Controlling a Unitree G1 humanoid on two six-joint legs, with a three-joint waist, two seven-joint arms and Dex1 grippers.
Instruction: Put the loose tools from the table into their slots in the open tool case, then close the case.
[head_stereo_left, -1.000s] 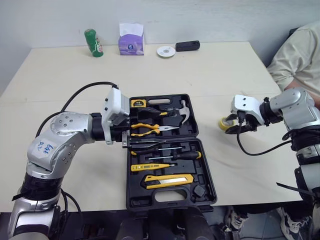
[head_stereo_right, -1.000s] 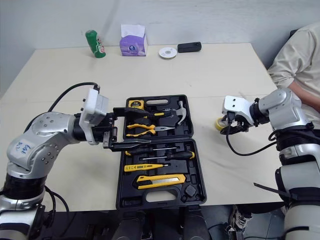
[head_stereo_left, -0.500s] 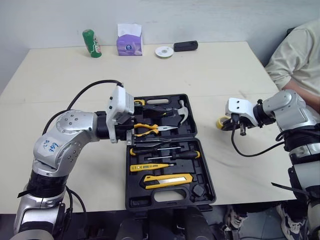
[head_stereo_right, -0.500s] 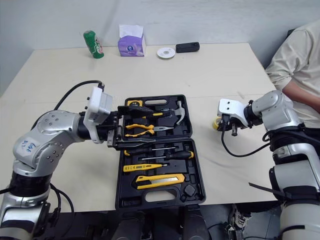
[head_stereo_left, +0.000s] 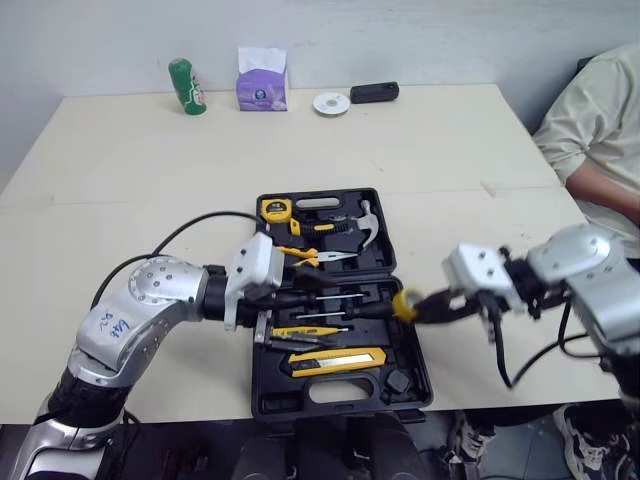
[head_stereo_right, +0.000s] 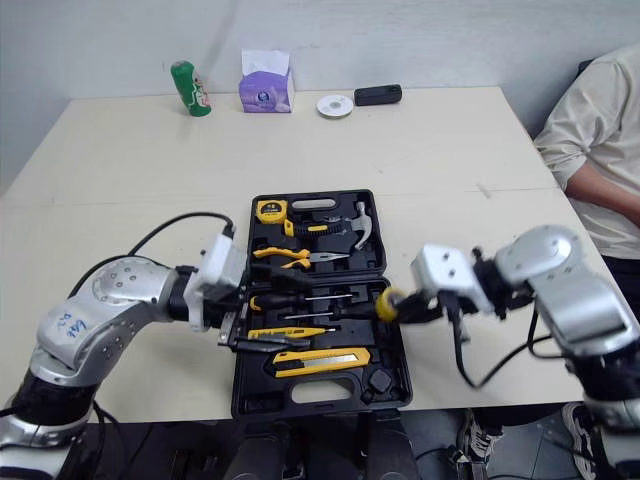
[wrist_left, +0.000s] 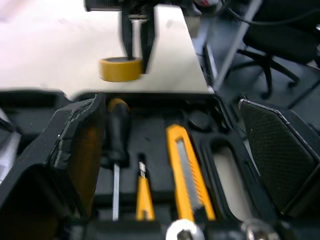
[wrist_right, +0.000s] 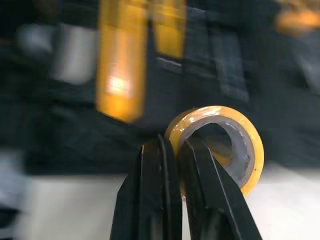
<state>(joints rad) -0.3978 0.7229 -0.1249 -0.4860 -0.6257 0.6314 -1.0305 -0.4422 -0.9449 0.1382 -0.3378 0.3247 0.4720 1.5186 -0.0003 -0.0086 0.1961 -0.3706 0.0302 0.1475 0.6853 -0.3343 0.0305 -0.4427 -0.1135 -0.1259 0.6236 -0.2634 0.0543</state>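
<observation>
The black tool case (head_stereo_left: 424, 384) lies open at the near middle of the table. It holds a tape measure (head_stereo_left: 275, 210), a hammer (head_stereo_left: 367, 222), pliers (head_stereo_left: 305, 255), a screwdriver (head_stereo_left: 350, 310) and a yellow utility knife (head_stereo_left: 338, 358). My right gripper (head_stereo_left: 416, 306) is shut on the wall of a yellow tape roll (head_stereo_left: 405, 304), one finger inside the ring, and holds it over the case's right edge. The roll (wrist_right: 220, 145) hangs above the case interior. My left gripper (head_stereo_left: 268, 318) stands open over the left side of the case's near half, empty.
Along the far edge of the table stand a green can (head_stereo_left: 186, 86), a purple tissue box (head_stereo_left: 262, 80), a white disc (head_stereo_left: 331, 103) and a small black object (head_stereo_left: 375, 92). A person (head_stereo_left: 600, 110) sits at the right side of the table.
My right gripper closed on the tape roll on the table and carried it left to the case's right edge. My left arm dropped nearer, from the case's far half to its near half.
</observation>
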